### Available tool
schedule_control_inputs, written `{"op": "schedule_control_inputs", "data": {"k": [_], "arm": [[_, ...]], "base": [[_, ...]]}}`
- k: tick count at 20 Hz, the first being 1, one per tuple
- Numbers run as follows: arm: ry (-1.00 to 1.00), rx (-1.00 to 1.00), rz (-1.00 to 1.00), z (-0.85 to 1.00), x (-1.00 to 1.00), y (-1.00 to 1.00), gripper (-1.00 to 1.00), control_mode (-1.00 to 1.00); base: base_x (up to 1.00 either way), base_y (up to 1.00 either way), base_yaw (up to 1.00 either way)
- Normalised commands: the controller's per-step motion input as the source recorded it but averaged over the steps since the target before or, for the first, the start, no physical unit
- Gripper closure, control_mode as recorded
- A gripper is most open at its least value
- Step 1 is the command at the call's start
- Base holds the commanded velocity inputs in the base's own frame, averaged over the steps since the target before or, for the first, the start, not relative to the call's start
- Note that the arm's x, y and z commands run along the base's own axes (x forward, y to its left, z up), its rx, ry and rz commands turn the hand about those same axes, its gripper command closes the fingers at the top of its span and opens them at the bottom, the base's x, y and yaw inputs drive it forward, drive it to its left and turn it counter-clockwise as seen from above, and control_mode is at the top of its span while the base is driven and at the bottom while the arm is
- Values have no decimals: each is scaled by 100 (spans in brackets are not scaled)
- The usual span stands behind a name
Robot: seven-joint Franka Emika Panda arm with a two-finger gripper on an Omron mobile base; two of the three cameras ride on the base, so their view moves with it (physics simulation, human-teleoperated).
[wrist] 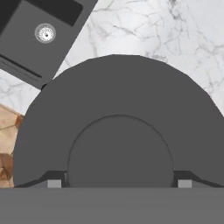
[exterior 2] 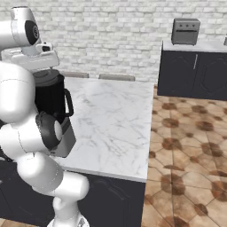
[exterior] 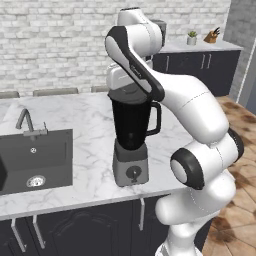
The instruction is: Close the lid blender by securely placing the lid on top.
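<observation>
The blender (exterior: 131, 125) stands near the front edge of the marble island, a black tapered jar with a side handle on a squat grey base with a dial. The dark-grey lid (exterior: 131, 95) lies level at the jar's mouth, directly under my hand. From the right, the lid (exterior 2: 46, 76) caps the jar (exterior 2: 53, 99), which my arm partly hides. In the hand view the lid (wrist: 118, 100) is very close. My gripper (wrist: 118, 183) straddles its raised centre, one fingertip against each side, shut on it.
A dark sink (exterior: 35, 155) with a faucet (exterior: 25, 120) is set into the island left of the blender. A grey toaster oven (exterior 2: 185, 31) sits on the far back counter. Bare marble (exterior 2: 115, 119) stretches right of the blender, then tiled floor (exterior 2: 190, 146).
</observation>
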Motion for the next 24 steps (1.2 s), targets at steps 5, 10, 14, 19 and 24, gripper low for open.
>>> {"op": "schedule_control_inputs", "data": {"k": [5, 10, 14, 19, 24], "arm": [[0, 0, 2, -14, 0, -2, 100, -100], [0, 0, 0, -16, 0, -23, 100, -100], [-1, 0, 0, -24, 0, -21, 100, -100], [0, 0, 0, -28, 0, -7, -100, -100], [-7, 0, 0, -9, 0, -17, -100, -100]], "base": [[0, 0, 0], [0, 0, 0], [0, 0, 0], [0, 0, 0], [0, 0, 0]]}}
